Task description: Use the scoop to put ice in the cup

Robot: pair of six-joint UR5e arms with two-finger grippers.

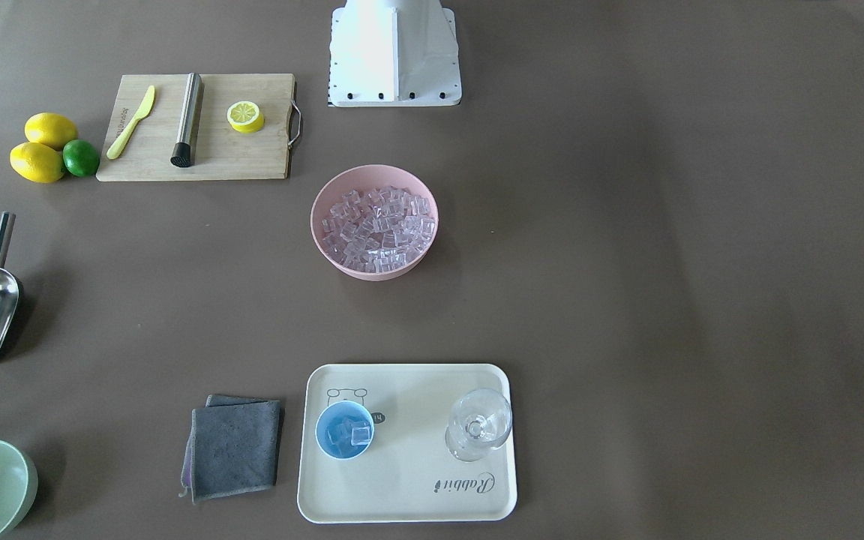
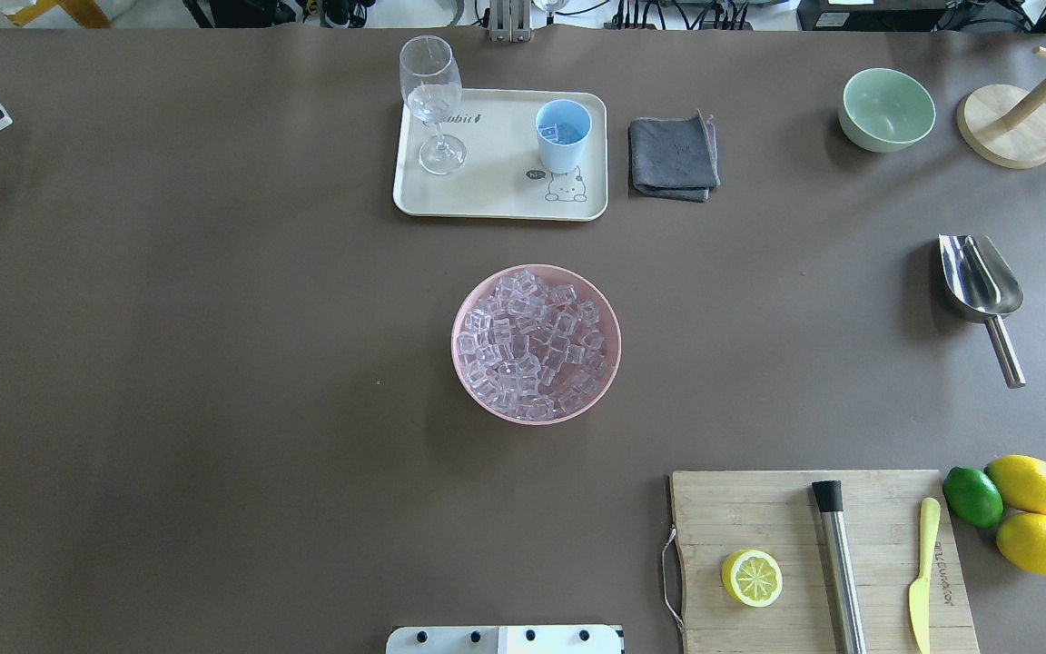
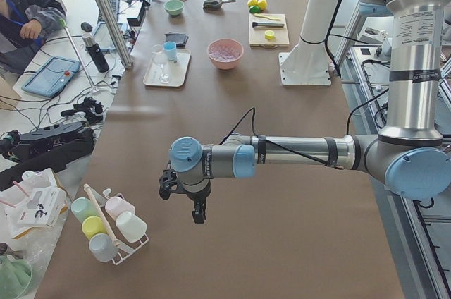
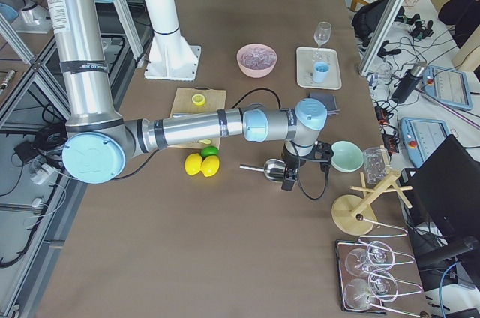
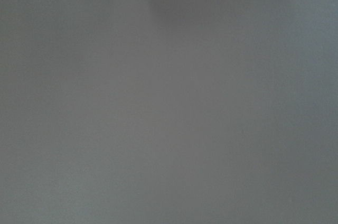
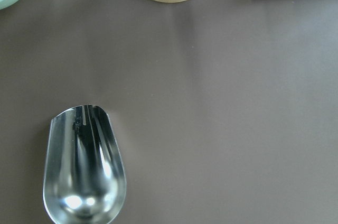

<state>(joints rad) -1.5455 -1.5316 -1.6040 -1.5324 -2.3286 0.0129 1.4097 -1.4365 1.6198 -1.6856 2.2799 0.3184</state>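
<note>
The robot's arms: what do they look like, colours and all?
The left arm and right arm are silver metal tubes with grey joints capped in light blue. A thin black cable loops along each forearm towards the small black left gripper and right gripper.

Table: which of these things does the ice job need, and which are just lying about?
Needed: ice, pink bowl, cup, scoop.
Lying about: glass, tray, cloth, green bowl, board, knife, steel cylinder, lemons, lime.
</note>
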